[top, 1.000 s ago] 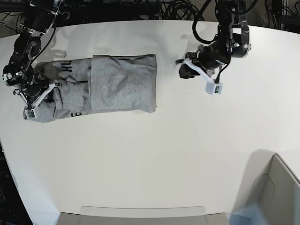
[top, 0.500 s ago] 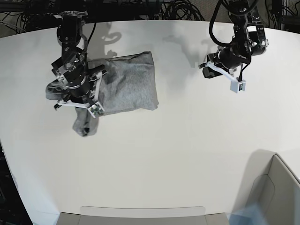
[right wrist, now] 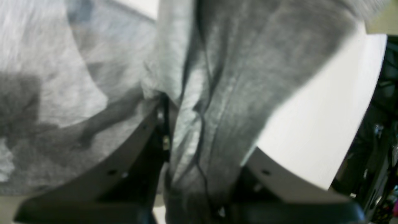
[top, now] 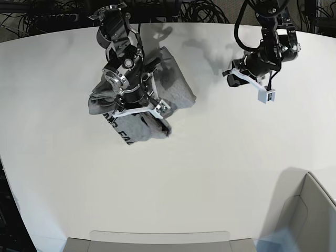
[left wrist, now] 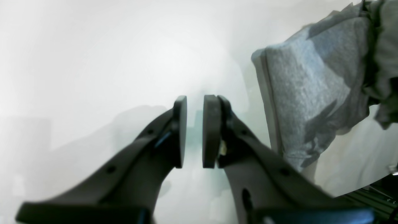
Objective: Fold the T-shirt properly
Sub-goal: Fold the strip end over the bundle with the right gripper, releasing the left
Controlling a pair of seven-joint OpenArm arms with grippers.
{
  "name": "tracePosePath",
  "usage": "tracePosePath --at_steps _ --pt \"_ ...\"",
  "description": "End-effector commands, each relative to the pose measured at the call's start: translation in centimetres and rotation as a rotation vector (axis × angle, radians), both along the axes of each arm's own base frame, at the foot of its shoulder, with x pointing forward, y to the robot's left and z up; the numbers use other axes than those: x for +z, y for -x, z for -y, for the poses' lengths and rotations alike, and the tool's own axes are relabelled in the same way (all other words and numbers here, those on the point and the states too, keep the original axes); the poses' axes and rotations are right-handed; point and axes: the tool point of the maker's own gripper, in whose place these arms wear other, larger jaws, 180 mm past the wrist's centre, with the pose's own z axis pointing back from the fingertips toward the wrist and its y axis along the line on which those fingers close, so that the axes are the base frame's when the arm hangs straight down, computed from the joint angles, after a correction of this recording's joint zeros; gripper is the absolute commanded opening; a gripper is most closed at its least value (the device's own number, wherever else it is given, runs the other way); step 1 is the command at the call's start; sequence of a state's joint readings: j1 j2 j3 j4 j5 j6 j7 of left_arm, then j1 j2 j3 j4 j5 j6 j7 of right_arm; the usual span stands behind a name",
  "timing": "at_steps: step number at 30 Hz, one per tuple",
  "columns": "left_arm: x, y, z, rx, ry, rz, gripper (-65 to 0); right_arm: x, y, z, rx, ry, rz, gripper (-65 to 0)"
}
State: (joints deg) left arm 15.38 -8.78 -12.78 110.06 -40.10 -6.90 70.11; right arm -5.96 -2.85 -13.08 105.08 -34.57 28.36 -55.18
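Observation:
The heather-grey T-shirt is bunched and partly lifted off the white table at the back left. Black lettering shows on the part hanging below. My right gripper is shut on a fold of it. In the right wrist view the T-shirt runs down between the fingers of that gripper. My left gripper hovers at the back right, well apart from the cloth. Its pads stand a narrow gap apart with nothing between them, and the T-shirt's folded edge lies beyond.
A grey bin stands at the front right corner. A flat grey tray edge runs along the front. Black cables lie behind the table's far edge.
My right arm has carried the shirt's left end up and to the right, dragging the folded part along. The left arm shifted right a second ago and has stayed still since.

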Motion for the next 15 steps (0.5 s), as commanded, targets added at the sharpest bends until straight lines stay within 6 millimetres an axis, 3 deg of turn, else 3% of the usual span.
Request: tracePosePath --at_steps 1,9,15 --pt "0.8 -0.5 -0.1 -0.004 -0.001 0.031 -56.1 0.8 -0.4 -0.9 0.024 -0.016 0.028 -65.0" --pt "0.8 -0.5 -0.4 0.003 -0.006 0.033 -56.1 -0.2 1.5 -2.5 0.075 -0.012 -0.004 -65.0" --pt "0.7 -0.5 -0.3 0.004 -0.004 0.031 -56.1 -0.3 2.6 -5.1 0.166 -0.016 -0.009 -65.0"
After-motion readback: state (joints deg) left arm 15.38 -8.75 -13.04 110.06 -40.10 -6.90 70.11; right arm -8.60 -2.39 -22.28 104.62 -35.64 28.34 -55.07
